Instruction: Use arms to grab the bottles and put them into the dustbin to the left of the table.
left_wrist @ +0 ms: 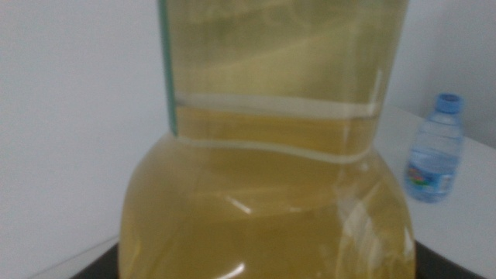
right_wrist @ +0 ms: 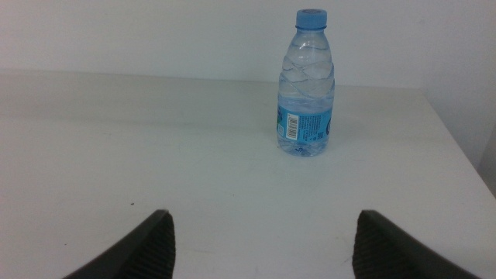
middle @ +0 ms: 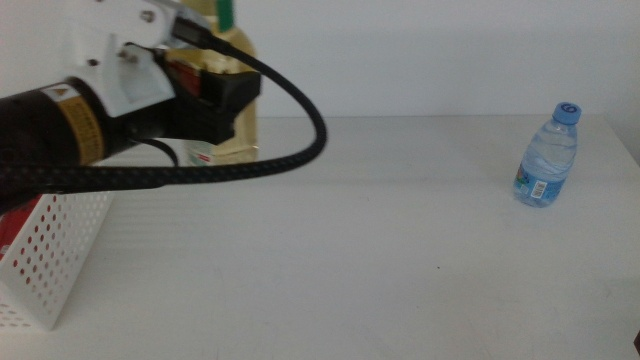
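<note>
Bin (middle: 50,270) sitting just below-left of left gripper (middle: 215,100), clamped on upright yellow bottle (left_wrist: 267,155); right gripper (right_wrist: 263,240) spread, facing water bottle (right_wrist: 305,85).

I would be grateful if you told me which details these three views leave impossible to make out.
- Left gripper: in the middle view one of its tips vanishes behind the yellow-liquid bottle; in the left wrist view that bottle fills the frame, so the grip is partly unseen.
- Dustbin: cut off by the middle view's left edge; its contents are mostly hidden.
- Water bottle: label print too small to read.
- Right gripper: only its jaw tips show.
</note>
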### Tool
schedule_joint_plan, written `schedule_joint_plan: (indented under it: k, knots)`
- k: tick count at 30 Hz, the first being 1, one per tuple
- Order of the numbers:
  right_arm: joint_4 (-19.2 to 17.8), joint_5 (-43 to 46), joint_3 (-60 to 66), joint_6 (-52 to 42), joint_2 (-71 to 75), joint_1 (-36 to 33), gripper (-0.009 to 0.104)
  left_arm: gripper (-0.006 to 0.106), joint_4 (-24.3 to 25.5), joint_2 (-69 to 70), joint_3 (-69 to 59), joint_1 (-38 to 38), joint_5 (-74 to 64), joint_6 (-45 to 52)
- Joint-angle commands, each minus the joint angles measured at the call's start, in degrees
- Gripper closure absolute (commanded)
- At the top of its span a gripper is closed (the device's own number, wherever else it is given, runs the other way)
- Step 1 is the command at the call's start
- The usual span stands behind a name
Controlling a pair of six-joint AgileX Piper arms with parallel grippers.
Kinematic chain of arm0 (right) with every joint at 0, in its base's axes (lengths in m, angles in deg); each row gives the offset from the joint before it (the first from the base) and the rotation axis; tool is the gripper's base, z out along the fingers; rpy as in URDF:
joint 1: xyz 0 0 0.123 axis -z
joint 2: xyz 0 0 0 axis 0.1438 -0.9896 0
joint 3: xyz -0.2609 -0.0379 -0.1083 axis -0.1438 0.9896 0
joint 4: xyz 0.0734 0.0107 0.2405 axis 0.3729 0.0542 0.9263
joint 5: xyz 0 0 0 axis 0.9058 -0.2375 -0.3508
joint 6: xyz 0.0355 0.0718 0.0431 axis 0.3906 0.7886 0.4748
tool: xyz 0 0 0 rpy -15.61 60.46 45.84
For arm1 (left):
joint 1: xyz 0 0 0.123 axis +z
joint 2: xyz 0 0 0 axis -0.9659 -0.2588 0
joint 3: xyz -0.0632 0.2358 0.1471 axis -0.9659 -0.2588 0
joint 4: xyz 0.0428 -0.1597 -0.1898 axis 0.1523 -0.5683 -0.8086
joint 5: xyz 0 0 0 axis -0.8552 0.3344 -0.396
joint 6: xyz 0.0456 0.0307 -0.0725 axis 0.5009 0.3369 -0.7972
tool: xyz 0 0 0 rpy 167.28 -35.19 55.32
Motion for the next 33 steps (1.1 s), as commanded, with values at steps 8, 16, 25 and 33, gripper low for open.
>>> schedule_joint_plan:
  k: [8, 16, 25, 33]
  knots:
    - [-0.6, 4.0, -0.5, -0.6, 1.6, 0.3, 0.035, 0.106, 4.4, 6.3, 1.8, 1.6, -0.7, -6.3]
    - [-0.6, 4.0, -0.5, -0.6, 1.6, 0.3, 0.035, 0.106, -3.3, 6.9, 1.8, 1.7, -1.6, -1.9]
    - [-0.6, 4.0, -0.5, -0.6, 1.6, 0.3, 0.035, 0.106, -37.2, 7.0, -0.2, 1.6, -13.2, 30.2]
    - [-0.6, 4.0, -0.5, -0.6, 1.6, 0.3, 0.035, 0.106, -56.6, 7.6, 4.1, 1.6, -30.0, 58.9]
